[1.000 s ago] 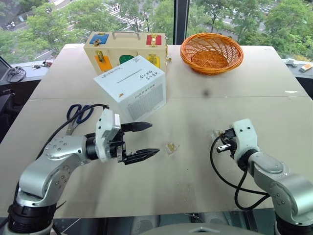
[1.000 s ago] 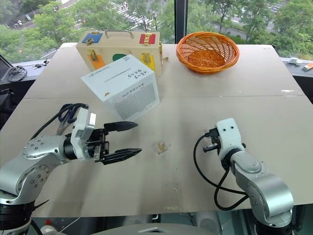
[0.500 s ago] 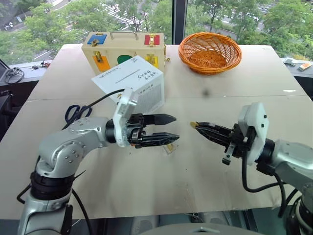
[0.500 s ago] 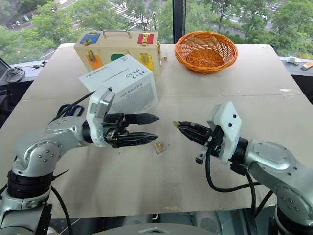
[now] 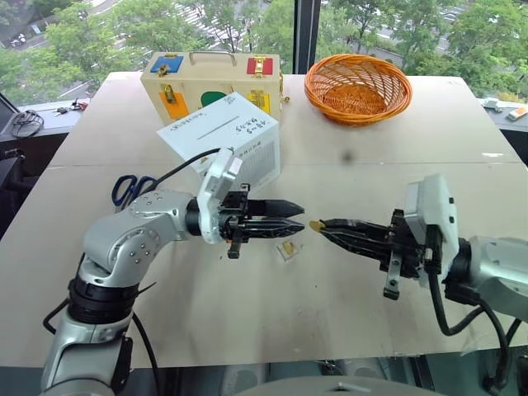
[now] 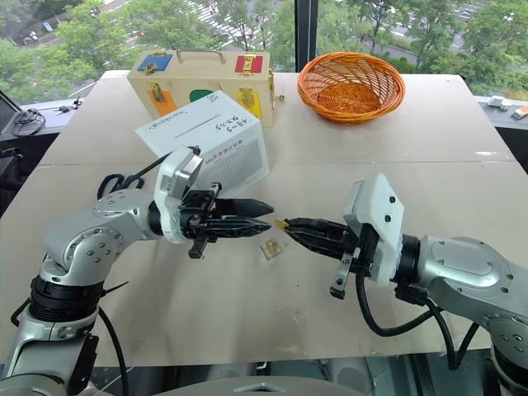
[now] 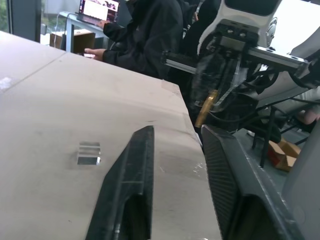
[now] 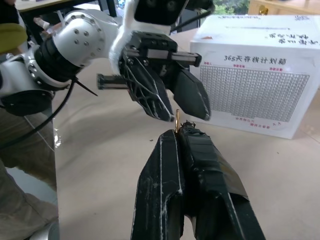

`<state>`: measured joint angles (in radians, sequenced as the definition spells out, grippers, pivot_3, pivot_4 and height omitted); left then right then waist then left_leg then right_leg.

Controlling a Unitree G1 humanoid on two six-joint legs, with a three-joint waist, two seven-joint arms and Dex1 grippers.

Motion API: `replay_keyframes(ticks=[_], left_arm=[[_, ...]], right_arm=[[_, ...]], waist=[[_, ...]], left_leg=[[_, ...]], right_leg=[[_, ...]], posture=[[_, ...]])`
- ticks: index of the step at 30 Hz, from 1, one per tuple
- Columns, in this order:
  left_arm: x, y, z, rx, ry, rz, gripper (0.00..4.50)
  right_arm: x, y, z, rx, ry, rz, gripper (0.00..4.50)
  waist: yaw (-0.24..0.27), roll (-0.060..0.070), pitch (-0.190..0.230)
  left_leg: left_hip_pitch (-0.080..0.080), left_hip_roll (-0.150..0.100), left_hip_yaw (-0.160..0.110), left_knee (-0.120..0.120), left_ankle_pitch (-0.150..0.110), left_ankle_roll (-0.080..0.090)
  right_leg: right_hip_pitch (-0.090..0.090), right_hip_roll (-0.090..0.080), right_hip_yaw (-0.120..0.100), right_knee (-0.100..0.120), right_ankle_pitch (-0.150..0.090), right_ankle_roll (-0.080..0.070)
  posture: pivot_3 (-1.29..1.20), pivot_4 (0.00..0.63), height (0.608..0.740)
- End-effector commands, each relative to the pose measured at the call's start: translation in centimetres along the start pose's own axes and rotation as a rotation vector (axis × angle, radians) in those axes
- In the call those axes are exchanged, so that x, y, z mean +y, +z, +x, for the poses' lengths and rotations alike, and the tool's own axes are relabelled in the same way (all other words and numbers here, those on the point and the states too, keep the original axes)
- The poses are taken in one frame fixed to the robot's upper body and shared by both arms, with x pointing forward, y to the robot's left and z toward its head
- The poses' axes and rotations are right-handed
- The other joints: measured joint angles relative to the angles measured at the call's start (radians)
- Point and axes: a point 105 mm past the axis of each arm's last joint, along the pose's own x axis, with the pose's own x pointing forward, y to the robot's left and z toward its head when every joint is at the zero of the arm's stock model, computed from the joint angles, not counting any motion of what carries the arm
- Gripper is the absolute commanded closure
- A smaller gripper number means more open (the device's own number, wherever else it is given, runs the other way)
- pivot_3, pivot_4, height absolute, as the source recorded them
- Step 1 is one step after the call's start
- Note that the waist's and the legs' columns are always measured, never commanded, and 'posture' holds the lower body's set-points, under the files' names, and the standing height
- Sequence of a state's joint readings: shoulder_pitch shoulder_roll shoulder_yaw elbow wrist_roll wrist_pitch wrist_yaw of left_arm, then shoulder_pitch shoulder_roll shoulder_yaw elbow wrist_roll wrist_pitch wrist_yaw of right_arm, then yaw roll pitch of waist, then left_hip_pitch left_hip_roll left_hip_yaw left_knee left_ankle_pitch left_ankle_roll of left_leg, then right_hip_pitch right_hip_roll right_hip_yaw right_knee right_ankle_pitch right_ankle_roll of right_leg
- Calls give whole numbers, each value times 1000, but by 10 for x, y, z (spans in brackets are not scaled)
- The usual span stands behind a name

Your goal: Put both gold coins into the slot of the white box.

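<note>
Between the shut jaws, a tiny shiny gold coin [image 5: 316,224].

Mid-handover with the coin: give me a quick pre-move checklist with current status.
1. Coin pinched at the right gripper tips: ok.
2. Left gripper facing it tip to tip, both above the table: ok.
3. Left fingers parted enough for the coin: ok, narrow gap.
4. Coin between the left fingers: not ok, it sits just short of them.
5. Second coin located: cannot tell; a clear holder with something gold lies below the tips.
6. White box slot unobstructed: ok.
</note>
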<state>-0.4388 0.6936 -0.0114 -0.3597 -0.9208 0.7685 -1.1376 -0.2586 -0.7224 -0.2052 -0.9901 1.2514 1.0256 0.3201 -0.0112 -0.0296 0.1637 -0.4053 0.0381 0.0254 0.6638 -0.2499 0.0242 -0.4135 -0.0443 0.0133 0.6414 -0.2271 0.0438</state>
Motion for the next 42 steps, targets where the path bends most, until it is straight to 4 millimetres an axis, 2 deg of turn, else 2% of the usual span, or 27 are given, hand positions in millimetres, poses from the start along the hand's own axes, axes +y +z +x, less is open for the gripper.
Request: replay_keyframes(ticks=[1, 4, 7, 8, 9, 16, 23, 24, 26, 30, 32, 33, 36, 42], left_arm=[[-2, 5, 3, -2, -28, 43, 2750], [-4, 4, 6, -4, -60, 35, 2750], [-4, 4, 8, -9, -73, 36, 3577], [-4, 4, 8, -7, -76, 36, 4137], [-5, 3, 8, -3, -86, 33, 4475], [-7, -4, 5, 32, -114, 11, 4475], [10, -6, 6, 19, -66, 31, 4475], [12, -5, 7, 15, -60, 42, 3958], [13, -4, 11, 11, -56, 58, 3254], [11, 2, 17, -21, -75, 52, 1331], [11, 4, 19, -32, -83, 47, 1331], [10, 4, 19, -32, -86, 47, 1478], [9, 4, 19, -29, -91, 55, 2777], [11, 8, 21, -47, -85, 67, 2777]], right_arm=[[8, 4, -1, -27, 24, -28, 4500], [5, -6, -3, -14, 20, -13, 4500], [4, -13, -4, -10, 19, -11, 4500], [4, -15, -4, -9, 19, -11, 4500], [4, -17, -4, -9, 18, -11, 4500], [-2, -22, -7, -19, 7, -22, 4500], [-7, -3, -5, -50, -1, -50, 4500], [-9, -1, -4, -49, 0, -53, 4500], [-12, 3, -2, -48, 7, -55, 4500], [-15, 12, 4, -46, 34, -57, 4500], [-18, 17, 8, -45, 40, -58, 4500], [-20, 19, 9, -44, 41, -59, 4500], [-24, 24, 13, -40, 44, -62, 4500], [-24, 27, 15, -31, 54, -63, 4500]], waist=[[0, 0, 0], [2, 0, 0], [2, 0, 0], [2, 0, 0], [2, 0, 0], [1, 0, 0], [2, 0, 0], [2, 0, 0], [3, 0, 0], [3, 0, 0], [3, 0, 0], [2, 0, 0], [2, 0, 0], [4, 0, 0]], left_leg=[[0, 0, 0, 0, 0, 0], [0, 0, 0, 0, 0, 0], [-2, 0, -2, 2, 0, 0], [-2, 0, -2, 2, 0, 0], [-3, 0, -2, 3, 0, 0], [-3, 0, -3, 3, 0, 0], [-3, 0, -3, 4, 0, 0], [-4, 0, -3, 4, 0, 0], [-4, 0, -4, 5, 0, 0], [-6, 0, -4, 5, 0, 0], [-6, 0, -4, 5, 0, 0], [-7, 0, -5, 5, 0, 0], [-7, 0, -5, 5, 0, 0], [-8, 0, -5, 5, 0, 0]], right_leg=[[0, 0, 0, 0, 0, 0], [0, 0, -1, 0, 0, 0], [0, 0, -1, 0, -1, 2], [0, 0, -2, 0, -1, 3], [0, 0, -2, 0, -2, 3], [0, 0, -2, 0, -2, 3], [0, 0, -3, 0, -1, 3], [0, 0, -3, 0, -1, 3], [0, 0, -3, 0, -1, 2], [-1, 0, -4, 0, 0, 0], [-2, 0, -4, 0, 0, 0], [-2, 0, -4, 0, 0, 0], [-2, 0, -5, 0, 1, 0], [-3, 0, -5, 0, 1, 1]], posture=[[0, 150, 740], [0, 150, 740], [0, 150, 740], [0, 150, 740], [0, 150, 740], [0, 150, 740], [0, 150, 740], [0, 150, 740], [0, 150, 740], [0, 150, 740], [0, 150, 740], [0, 150, 740], [0, 150, 740], [0, 150, 740]])
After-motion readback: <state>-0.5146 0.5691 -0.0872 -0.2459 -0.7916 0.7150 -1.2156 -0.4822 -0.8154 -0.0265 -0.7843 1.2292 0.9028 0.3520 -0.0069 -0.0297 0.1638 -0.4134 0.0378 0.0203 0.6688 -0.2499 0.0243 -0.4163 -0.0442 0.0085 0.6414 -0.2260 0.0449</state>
